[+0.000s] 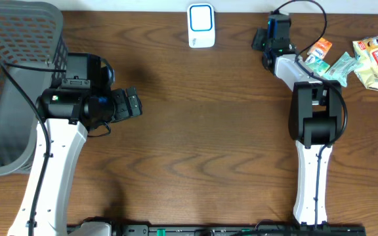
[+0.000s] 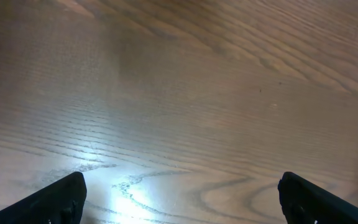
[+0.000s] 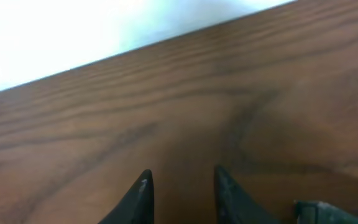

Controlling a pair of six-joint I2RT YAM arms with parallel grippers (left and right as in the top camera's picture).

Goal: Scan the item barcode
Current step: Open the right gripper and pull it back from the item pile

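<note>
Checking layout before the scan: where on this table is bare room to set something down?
The table is bare through the middle, from the scanner toward the near edge. Crowded: far right corner with snack packets, left side with the basket.

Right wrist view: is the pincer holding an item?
No, the right pincer has its fingers slightly apart, with only bare table between them.
</note>
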